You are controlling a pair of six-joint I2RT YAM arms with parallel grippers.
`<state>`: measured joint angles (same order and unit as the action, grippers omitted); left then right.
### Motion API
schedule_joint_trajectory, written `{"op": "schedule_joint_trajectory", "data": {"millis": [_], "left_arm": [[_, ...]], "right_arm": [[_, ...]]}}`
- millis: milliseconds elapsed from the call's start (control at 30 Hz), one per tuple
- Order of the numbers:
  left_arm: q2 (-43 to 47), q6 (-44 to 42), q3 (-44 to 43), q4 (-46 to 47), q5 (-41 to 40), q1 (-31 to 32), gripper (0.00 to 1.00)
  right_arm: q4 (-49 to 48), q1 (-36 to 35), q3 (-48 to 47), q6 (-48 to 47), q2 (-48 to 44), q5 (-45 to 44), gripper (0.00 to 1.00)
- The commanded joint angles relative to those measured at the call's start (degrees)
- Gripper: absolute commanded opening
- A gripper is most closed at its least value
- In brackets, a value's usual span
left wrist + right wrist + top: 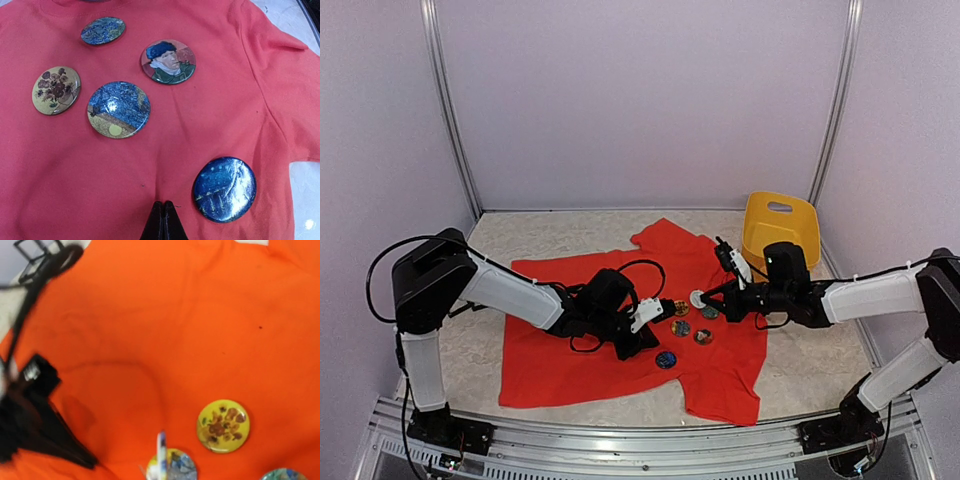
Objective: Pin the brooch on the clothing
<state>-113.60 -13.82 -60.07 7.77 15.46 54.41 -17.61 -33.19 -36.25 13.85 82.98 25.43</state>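
Note:
The red T-shirt (pixel 620 345) lies spread on the table and fills the left wrist view (pixel 215 115) and the right wrist view (pixel 200 315). My left gripper (pixel 656 306) rests on the shirt. In the left wrist view it (pixel 163 206) is shut, pinching a small crease of fabric. My right gripper (pixel 706 298) is shut on a round brooch (pixel 698 298) with its white back up, well above the shirt. That brooch shows edge-on in the right wrist view (pixel 161 457); the fingers are out of frame there.
Several brooches lie on the shirt: sunflower (pixel 56 90), blue with yellow moon (pixel 118 109), portrait (pixel 168 61), small blue (pixel 103 30), dark blue (pixel 224 189). A yellow basket (pixel 780 228) stands at the back right. My left arm (pixel 35 420) is left of the held brooch.

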Motion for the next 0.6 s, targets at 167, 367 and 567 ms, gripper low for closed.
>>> {"op": "schedule_joint_trajectory", "data": {"millis": [167,367,567], "left_arm": [[5.81,3.06,3.45,7.26,4.36,0.08,0.0],[7.36,4.21,4.45,8.57,6.07,-0.03,0.0],[7.85,4.14,4.46,8.41,6.97,-0.1,0.0]], "right_arm": [[-33.25,-7.0,10.16,-21.09,6.57,-4.26,0.0],[-43.43,-13.51,14.58,-32.45,12.57,-9.94,0.0],[-46.55,-17.22,13.05,-36.94,18.45,-13.82,0.0]]}}
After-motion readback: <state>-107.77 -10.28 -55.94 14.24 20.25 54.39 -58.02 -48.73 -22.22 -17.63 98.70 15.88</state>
